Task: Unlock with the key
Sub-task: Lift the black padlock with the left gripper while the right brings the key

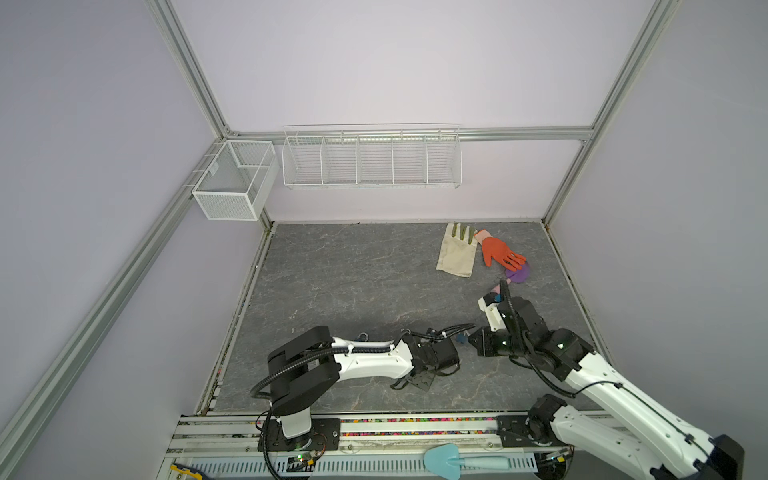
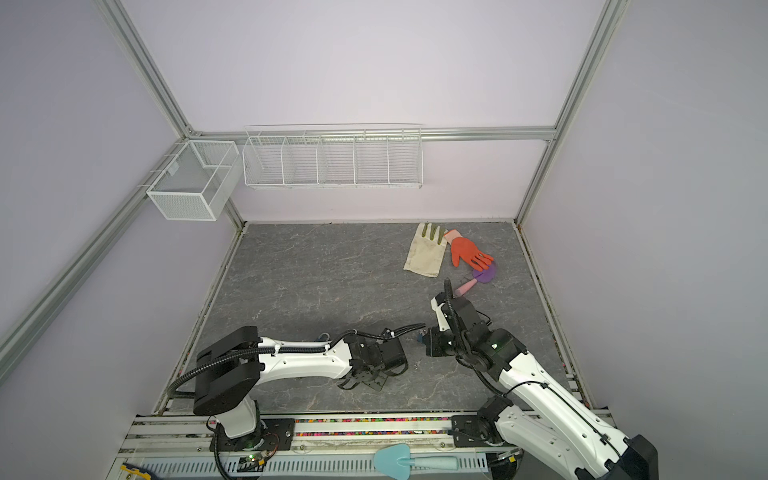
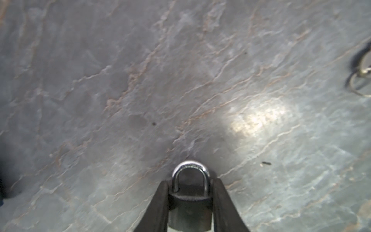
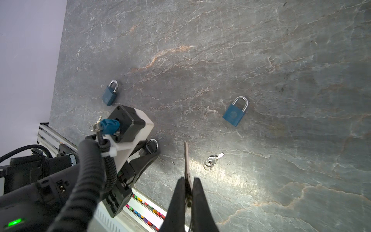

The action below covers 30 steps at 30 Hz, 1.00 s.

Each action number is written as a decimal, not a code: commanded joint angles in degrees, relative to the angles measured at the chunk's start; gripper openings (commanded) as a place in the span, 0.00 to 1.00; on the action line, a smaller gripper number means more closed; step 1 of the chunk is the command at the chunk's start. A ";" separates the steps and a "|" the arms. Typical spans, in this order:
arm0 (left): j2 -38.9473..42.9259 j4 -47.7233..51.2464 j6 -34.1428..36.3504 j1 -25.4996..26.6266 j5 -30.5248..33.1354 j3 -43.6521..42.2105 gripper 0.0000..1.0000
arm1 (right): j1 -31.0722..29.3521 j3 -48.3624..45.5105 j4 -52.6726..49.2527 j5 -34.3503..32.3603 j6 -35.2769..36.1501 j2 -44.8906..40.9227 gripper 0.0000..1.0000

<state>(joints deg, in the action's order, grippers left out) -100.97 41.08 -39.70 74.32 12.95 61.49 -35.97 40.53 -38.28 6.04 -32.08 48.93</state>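
Note:
My left gripper (image 3: 190,180) is shut on a padlock (image 3: 189,209). Its dark body sits between the fingers and its silver shackle (image 3: 191,170) sticks out past the tips, just above the stone table. In the right wrist view that gripper (image 4: 149,149) and the shackle (image 4: 152,145) show low over the table. My right gripper (image 4: 189,179) is shut on a key (image 4: 186,158), whose blade points out beyond the fingertips toward the left gripper. In both top views the left gripper (image 1: 409,380) (image 2: 361,380) is near the front middle and the right gripper (image 1: 471,337) (image 2: 426,337) is just right of it.
Two blue padlocks (image 4: 110,93) (image 4: 234,112) lie loose on the table. A spare key on a ring (image 4: 212,159) (image 3: 361,80) lies near the right gripper's tips. Gloves (image 1: 457,249) (image 1: 500,251) and a purple tool (image 1: 517,274) lie at the back right. Wire baskets (image 1: 370,160) hang on the wall.

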 commanded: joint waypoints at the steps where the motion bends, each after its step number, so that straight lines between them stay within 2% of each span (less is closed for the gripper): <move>1: 2.85 2.88 -6.17 -1.09 2.24 0.25 0.22 | 0.38 0.74 -1.29 -0.17 2.04 -1.18 0.06; 7: 9.52 1.98 -15.14 -5.84 1.02 -1.30 0.18 | -0.59 3.00 -1.67 -0.54 4.36 0.00 0.06; 11: 18.17 -1.86 -21.48 -10.27 -0.42 -4.89 0.16 | -3.49 4.84 -0.57 -2.07 4.57 2.06 0.06; 14: 25.93 -7.92 -28.11 -13.77 -1.34 -9.76 0.15 | -7.55 6.53 1.02 -4.57 3.77 4.80 0.06; 17: 33.94 -16.63 -34.56 -15.89 0.39 -15.58 0.12 | -12.22 8.08 3.78 -6.75 2.93 8.00 0.07; 20: 39.26 -21.77 -39.71 -18.59 0.15 -18.83 0.11 | -15.68 8.75 7.18 -8.85 0.52 10.20 0.06; 24: 42.21 -23.51 -44.14 -19.28 1.90 -19.33 0.11 | -19.43 9.48 10.20 -11.41 -3.39 13.54 0.06; 30: 42.00 -29.70 -51.60 -20.90 -0.73 -20.54 0.10 | -24.67 15.21 12.15 -16.99 -4.40 18.11 0.06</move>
<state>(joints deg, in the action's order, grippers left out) -59.24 16.84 -84.58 54.26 12.82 41.85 -58.89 53.21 -28.77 -6.46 -34.65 65.98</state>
